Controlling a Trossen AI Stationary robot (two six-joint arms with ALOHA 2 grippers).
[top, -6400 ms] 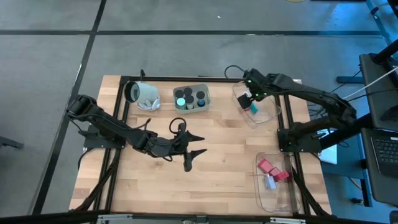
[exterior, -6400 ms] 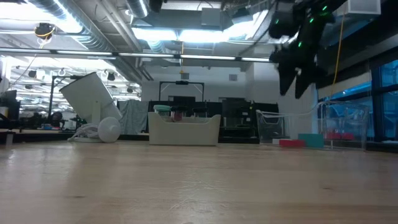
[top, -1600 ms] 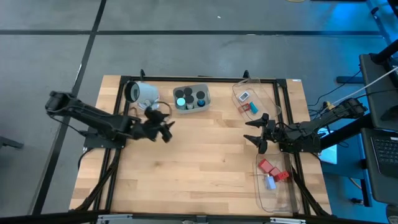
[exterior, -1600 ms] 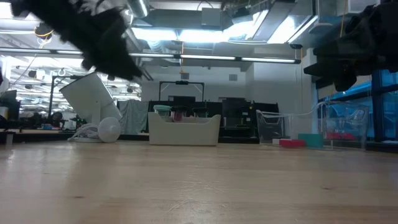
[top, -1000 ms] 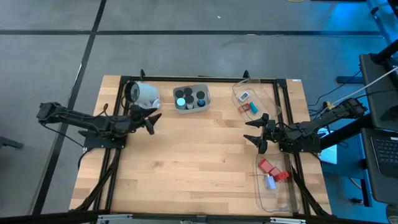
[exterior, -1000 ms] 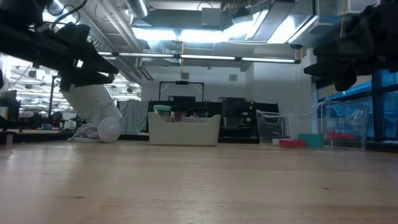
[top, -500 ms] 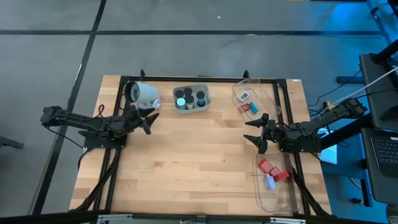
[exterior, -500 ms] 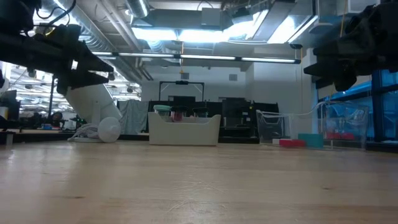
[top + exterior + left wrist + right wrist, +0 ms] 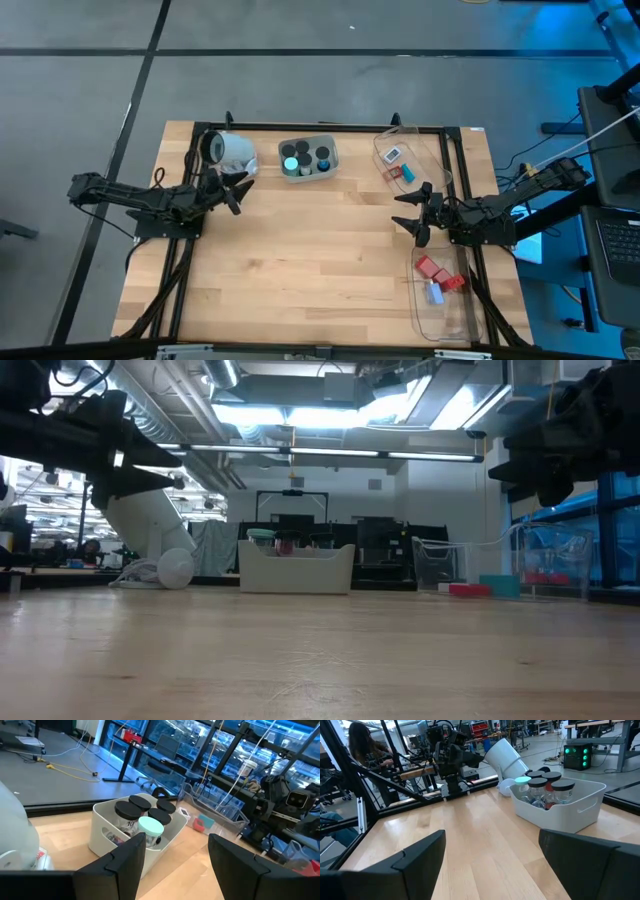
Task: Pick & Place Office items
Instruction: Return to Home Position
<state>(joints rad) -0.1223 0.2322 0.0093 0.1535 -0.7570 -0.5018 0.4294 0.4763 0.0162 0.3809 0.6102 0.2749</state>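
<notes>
left jaws hang over the table [image 9: 320,270] near its 9 o'clock edge, at the end of the left arm [image 9: 140,197]. they are part open with nothing between them and point toward 3 o'clock. the white cup [image 9: 232,151] lies tilted at 11 o'clock, just beside them. right jaws hover at the 3 o'clock edge on the right arm [image 9: 490,215]. they gape wide and empty, aimed toward 9 o'clock, between the two clear bins. in the low view both arms are well above the wood.

the office items sit in three places.

at 12 o'clock the grey tray [image 9: 331,148] holds the round ones. there is a green-glowing cap [image 9: 290,163], black caps [image 9: 303,148] and some blue below one [image 9: 322,166] of them. the left wrist view shows them upright and packed close together.

at 2 o'clock the top bin [image 9: 428,182] holds a pale blue-white clock [image 9: 392,154]. a red piece [image 9: 389,172] and a teal piece [image 9: 408,173] lie just beside it.

at 5 o'clock the bottom bin [image 9: 452,322] holds three red blocks [image 9: 430,267]. a small pale blue item [image 9: 435,294] lies close against them; i cannot tell whether it touches them.
</notes>
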